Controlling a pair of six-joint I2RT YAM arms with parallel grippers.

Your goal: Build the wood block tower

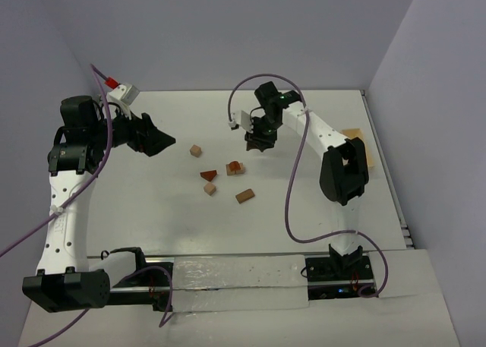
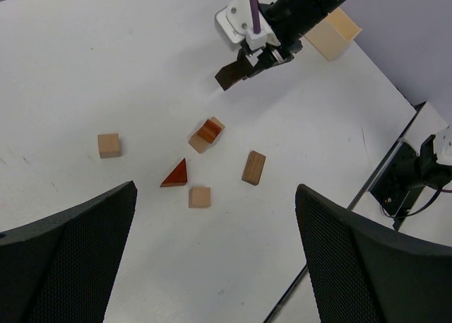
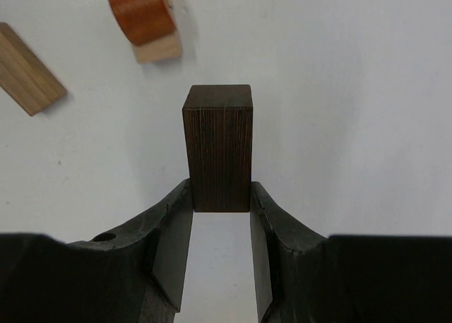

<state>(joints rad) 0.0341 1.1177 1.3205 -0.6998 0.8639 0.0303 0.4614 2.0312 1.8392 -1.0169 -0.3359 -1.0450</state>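
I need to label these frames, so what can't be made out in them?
- Right wrist view: the near end of the dark brown block, hidden between the fingers of the right pincer.
- Top view: the pale wooden box, partly behind the right arm.
- Left wrist view: the left pincer, its fingers cut off by the bottom edge.

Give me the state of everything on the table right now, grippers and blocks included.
Left gripper: jaws wide open, empty.
Right gripper: shut on dark brown block.
Dark brown block: gripped at one end.
Reddish-brown piece: stacked on a tan block.
Triangular piece: lying flat, loose.
Tan bar: lying flat, loose.
Tan cube beside triangle: loose.
Lone tan cube: loose, apart.
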